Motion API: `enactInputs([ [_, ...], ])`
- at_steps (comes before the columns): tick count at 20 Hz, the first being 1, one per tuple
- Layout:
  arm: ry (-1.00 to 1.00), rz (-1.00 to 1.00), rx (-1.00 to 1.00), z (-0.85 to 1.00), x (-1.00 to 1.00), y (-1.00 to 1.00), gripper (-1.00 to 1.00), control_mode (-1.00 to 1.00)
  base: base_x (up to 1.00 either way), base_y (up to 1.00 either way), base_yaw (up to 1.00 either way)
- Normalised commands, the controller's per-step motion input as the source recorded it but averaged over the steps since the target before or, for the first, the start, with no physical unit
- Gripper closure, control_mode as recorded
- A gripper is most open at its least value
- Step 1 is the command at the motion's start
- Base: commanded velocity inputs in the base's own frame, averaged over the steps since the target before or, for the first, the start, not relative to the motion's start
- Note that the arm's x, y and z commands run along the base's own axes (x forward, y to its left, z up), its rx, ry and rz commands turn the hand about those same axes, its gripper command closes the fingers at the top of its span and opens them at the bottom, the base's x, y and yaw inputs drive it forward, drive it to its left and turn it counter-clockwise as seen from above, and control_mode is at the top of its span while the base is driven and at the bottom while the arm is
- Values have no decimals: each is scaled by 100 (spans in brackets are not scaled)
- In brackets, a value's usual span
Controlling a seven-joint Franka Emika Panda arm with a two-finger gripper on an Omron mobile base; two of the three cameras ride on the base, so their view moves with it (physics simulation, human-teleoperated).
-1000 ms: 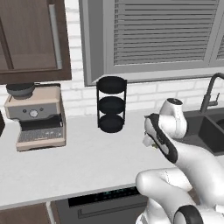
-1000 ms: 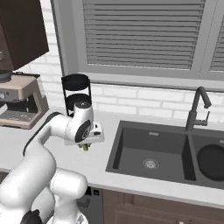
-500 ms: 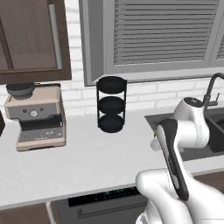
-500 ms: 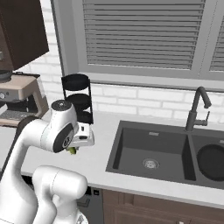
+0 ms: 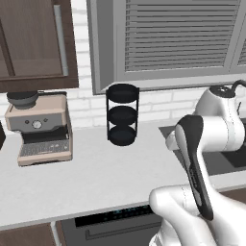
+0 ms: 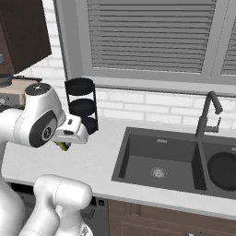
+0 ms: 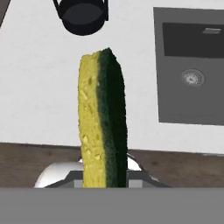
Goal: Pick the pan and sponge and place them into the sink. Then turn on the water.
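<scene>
The green and yellow sponge [image 7: 103, 122] stands on end between my jaws in the hand view, above the white counter. From the right base view my gripper [image 6: 63, 144] hangs over the counter left of the sink [image 6: 123, 159], shut on the sponge [image 6: 62, 146], of which just a corner peeks out below the hand. In the sink's right basin lies the black pan [image 6: 224, 168], cut off by the frame edge. Behind the divider rises the dark gooseneck faucet [image 6: 207, 115]. In the hand view, the left basin of the sink [image 7: 175, 100] with its silver drain lies at the upper right.
A black round tiered rack [image 6: 82, 108] stands on the counter by the back wall, close behind the hand. A coffee machine [image 5: 41, 127] sits at the counter's far left. My own white arm [image 5: 197, 158] blocks much of the sink from the left base view.
The arm has swung round and risen. The hand, still holding the sponge, has drifted left in the right base view, farther from the sink.
</scene>
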Motion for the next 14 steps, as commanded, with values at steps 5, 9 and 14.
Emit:
enactInputs([
  [5,1,-7,4,50,-21,0,100,-100,0,0,0],
  [9,0,-2,5,13,-38,-16,100,-100,0,0,0],
  [14,0,0,5,0,-28,-10,100,-100,0,0,0],
])
